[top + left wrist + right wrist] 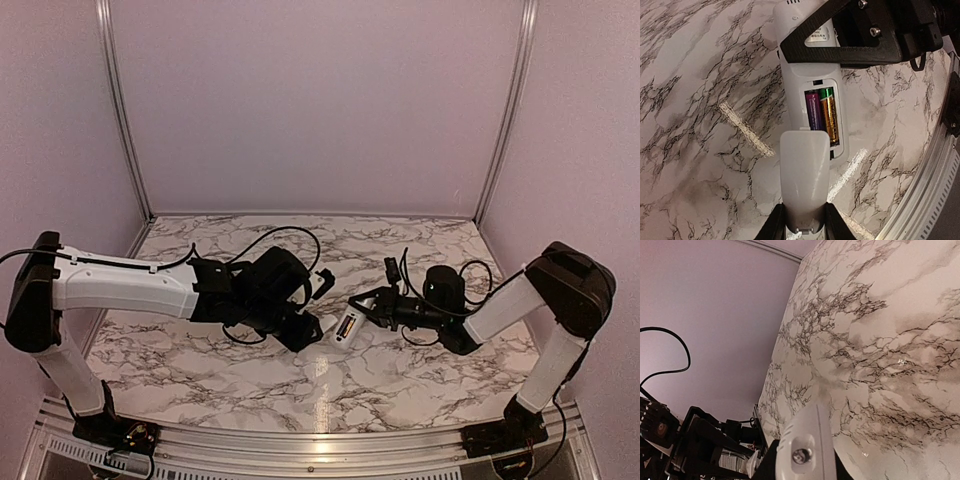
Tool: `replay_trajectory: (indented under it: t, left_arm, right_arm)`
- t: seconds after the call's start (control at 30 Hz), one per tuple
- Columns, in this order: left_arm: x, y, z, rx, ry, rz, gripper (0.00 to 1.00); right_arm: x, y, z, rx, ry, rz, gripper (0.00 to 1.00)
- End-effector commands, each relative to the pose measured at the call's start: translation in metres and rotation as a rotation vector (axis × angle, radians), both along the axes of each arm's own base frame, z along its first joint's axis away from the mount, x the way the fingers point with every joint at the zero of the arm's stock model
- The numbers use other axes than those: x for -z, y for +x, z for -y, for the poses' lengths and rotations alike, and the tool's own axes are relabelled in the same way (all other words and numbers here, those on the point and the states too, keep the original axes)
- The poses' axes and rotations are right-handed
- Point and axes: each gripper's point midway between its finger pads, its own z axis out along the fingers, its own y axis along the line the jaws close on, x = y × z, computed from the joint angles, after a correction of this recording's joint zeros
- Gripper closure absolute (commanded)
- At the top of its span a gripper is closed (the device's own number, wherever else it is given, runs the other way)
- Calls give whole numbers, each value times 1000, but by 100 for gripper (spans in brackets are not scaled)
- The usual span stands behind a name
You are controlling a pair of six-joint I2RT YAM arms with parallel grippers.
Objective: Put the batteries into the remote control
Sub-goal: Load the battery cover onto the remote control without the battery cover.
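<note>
Between right fingers [850,50], remote control [796,95], batteries [822,114] inside

Top cam overhead-rear; wrist cams close, prob. sharing remote [795,102]

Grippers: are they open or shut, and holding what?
Left gripper: shut on the white plastic battery cover.
Right gripper: shut on the slim white plastic remote control.

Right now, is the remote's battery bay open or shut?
Open. Both batteries show uncovered in the remote; the cover, held by the left gripper, sits at their near ends.
</note>
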Motion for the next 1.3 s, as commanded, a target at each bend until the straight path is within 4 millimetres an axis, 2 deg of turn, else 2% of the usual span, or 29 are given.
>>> replay_trajectory:
  t: [0.0, 0.33, 0.6, 1.27]
  left_arm:
    - [-6, 2, 15, -18, -27, -6, 80]
    - [-2, 0, 26, -37, -2, -14, 80]
    - [9, 2, 23, -49, 47, -16, 80]
    - [14, 11, 24, -62, 96, 11, 79]
  right_arm:
    - [-12, 3, -5, 41, 41, 34, 100]
    - [-12, -1, -9, 109, 52, 30, 100]
    - [-18, -3, -10, 129, 90, 30, 100]
    - [-21, -9, -15, 121, 125, 12, 100]
